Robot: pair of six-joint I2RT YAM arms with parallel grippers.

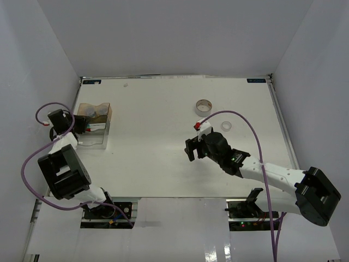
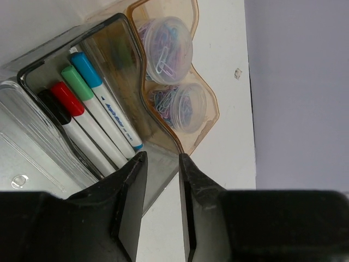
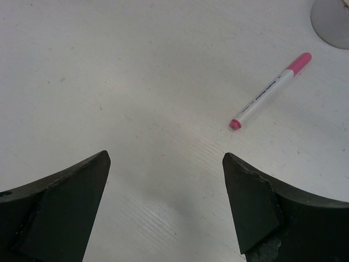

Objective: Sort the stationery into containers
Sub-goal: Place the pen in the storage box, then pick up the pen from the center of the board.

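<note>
The amber-brown box (image 1: 103, 141) stands at the left; in the left wrist view (image 2: 210, 103) one compartment holds black (image 2: 57, 109), red (image 2: 68, 98), green (image 2: 76, 82) and blue-capped markers (image 2: 87, 68), the other two clear jars (image 2: 169, 41) of paper clips. My left gripper (image 2: 162, 158) hovers over the box's left side, jaws slightly apart and empty; it also shows in the top view (image 1: 83, 129). The pink-capped marker (image 3: 270, 93) lies on the table ahead and right of my right gripper (image 3: 166, 158), which is wide open and empty. From above the right gripper (image 1: 191, 149) is just left of it.
A large tape roll (image 1: 204, 106) lies at the back centre and a small tape roll (image 1: 226, 125) to its right. White walls close off the table on three sides. A purple cable (image 1: 240, 117) arcs over the right arm.
</note>
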